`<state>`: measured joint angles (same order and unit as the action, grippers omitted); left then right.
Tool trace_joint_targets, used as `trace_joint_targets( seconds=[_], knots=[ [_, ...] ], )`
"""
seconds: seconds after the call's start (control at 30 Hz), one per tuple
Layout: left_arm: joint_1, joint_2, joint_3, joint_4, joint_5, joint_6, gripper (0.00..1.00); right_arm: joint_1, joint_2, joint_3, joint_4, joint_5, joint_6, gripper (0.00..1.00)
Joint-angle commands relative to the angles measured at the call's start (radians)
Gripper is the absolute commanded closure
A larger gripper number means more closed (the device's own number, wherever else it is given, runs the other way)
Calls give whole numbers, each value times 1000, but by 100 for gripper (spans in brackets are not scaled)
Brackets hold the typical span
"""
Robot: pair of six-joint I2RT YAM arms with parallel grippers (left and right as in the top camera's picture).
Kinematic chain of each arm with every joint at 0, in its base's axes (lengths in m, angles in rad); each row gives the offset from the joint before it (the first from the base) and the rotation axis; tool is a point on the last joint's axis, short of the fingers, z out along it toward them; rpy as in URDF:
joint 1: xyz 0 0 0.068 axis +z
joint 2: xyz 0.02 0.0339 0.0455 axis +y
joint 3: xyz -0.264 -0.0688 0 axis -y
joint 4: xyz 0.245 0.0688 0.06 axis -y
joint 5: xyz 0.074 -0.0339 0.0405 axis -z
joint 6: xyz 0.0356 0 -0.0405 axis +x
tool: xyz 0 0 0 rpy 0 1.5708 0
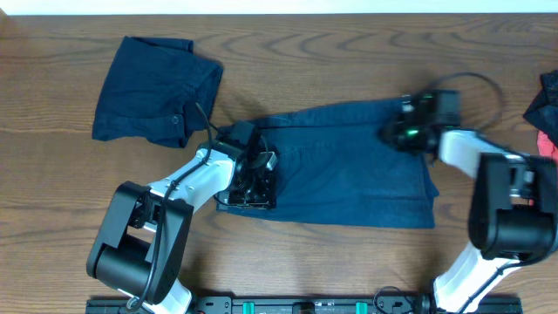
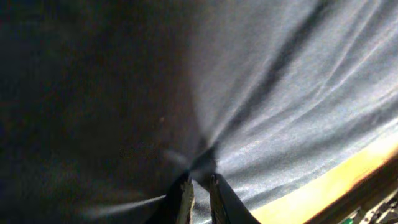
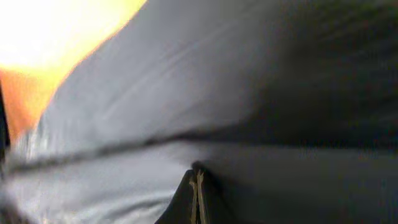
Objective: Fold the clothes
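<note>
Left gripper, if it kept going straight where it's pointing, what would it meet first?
The navy shorts: the left gripper is pinching a fold of them. The table probably lies just under the cloth, though depth is unclear.

**Navy cloth on brown wood**

The spread shorts (image 1: 357, 170) are plain dark navy, and look greyer blue where light falls on them in the wrist views. The folded shorts (image 1: 153, 87) are the same plain navy. At the right edge lie a dark navy piece (image 1: 547, 103) and a coral-red piece (image 1: 549, 144). The table (image 1: 52, 192) is mid-brown wood with darker wavy grain. The left arm (image 1: 187, 183) and right arm (image 1: 493, 174) are white and black.
</note>
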<state>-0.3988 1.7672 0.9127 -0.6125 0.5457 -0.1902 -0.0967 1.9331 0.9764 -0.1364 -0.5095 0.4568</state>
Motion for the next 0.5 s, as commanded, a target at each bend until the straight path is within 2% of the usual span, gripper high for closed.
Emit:
trace_joint_targets(
  seconds=[0.0,0.1,0.23,0.27,0.3,0.47],
  knots=[
    [19,34,-28,-38,-154,25,86,-135,42,-15,-26,130,18,99],
    [23,33,-20,-38,-138,25,86,-222,35,-15,-40,12,-15,99],
    [23,6,20,-55,-32,25,83,-270,-24,-15,-87,-193,-61,99],
    [23,-7,33,-62,-7,24,77,-268,-48,-15,-105,-227,-78,99],
    [23,-24,49,-72,18,24,75,-261,-81,-15,-132,-252,-98,99],
    [23,-138,121,-137,32,25,71,-163,-241,-15,-274,-242,-145,99]
  ],
)
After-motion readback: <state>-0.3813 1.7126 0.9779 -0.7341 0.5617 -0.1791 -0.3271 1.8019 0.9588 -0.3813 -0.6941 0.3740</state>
